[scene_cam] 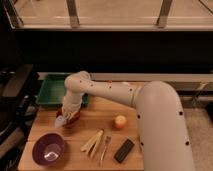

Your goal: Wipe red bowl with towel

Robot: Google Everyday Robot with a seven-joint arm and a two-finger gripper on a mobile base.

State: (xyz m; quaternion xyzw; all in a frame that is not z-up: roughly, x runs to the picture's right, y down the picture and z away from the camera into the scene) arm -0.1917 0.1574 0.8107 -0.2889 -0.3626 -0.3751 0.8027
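Note:
The red bowl (73, 119) sits on the wooden table (45, 122) at the left, just in front of the green tray; only part of its rim shows. My gripper (68, 113) reaches down into it from above and is shut on a white towel (61, 120). The towel bunches under the gripper and hangs over the bowl's left edge. The arm (110, 92) comes in from the right and covers much of the bowl.
A green tray (52, 93) stands at the back left. A purple bowl (49, 149) is at the front left. An orange fruit (120, 121), wooden utensils (93, 141), a fork (104, 149) and a black bar (124, 150) lie to the right.

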